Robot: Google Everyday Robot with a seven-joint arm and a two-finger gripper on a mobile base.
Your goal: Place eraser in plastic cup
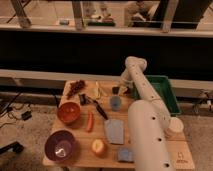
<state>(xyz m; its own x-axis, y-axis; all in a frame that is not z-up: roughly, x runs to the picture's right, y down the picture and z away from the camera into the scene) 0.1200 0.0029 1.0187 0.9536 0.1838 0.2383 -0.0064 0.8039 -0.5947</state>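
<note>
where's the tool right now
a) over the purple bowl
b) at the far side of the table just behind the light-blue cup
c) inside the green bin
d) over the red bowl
b: the tool sits at the far side of the table, just behind the light-blue cup, left of the green bin.
</note>
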